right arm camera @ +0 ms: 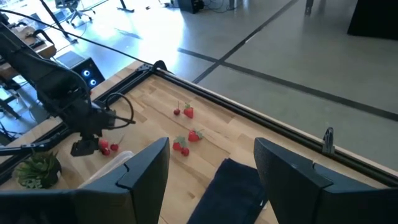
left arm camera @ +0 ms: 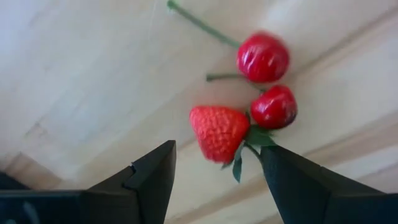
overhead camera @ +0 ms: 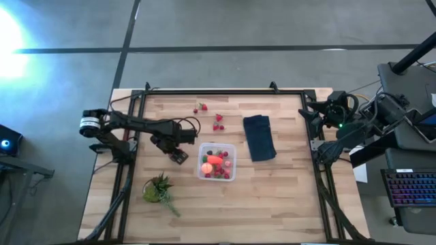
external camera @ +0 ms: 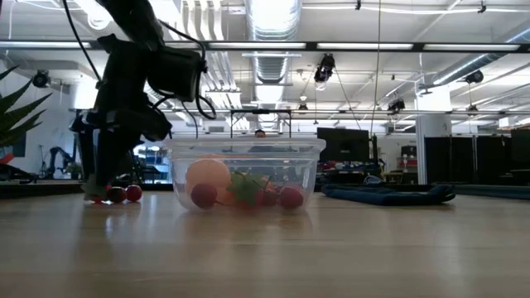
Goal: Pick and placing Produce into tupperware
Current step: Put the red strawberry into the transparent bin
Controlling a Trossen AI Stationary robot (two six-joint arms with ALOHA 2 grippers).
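Note:
My left gripper [left arm camera: 214, 171] is open and points down at the table, just left of the tupperware [overhead camera: 216, 162]. A red strawberry [left arm camera: 216, 130] lies on the wood ahead of the gap between its fingers, apart from them, with two red cherries [left arm camera: 263, 57] beside it. The low view shows these pieces [external camera: 124, 194] at the foot of the left gripper. The clear tupperware [external camera: 244, 170] holds a peach-orange ball [external camera: 207, 174], an orange-red piece [overhead camera: 214, 160] and several red berries. More red pieces [overhead camera: 218, 122] lie farther back on the table. My right gripper [right arm camera: 211, 165] is open and waits at the table's right edge.
A dark navy folded cloth [overhead camera: 259, 137] lies right of the tupperware. A green leafy bunch [overhead camera: 158, 190] lies near the table's near-left corner. A strawberry with a cherry beside it lies close to the far rail. Bare wood lies along the near edge, right of the bunch.

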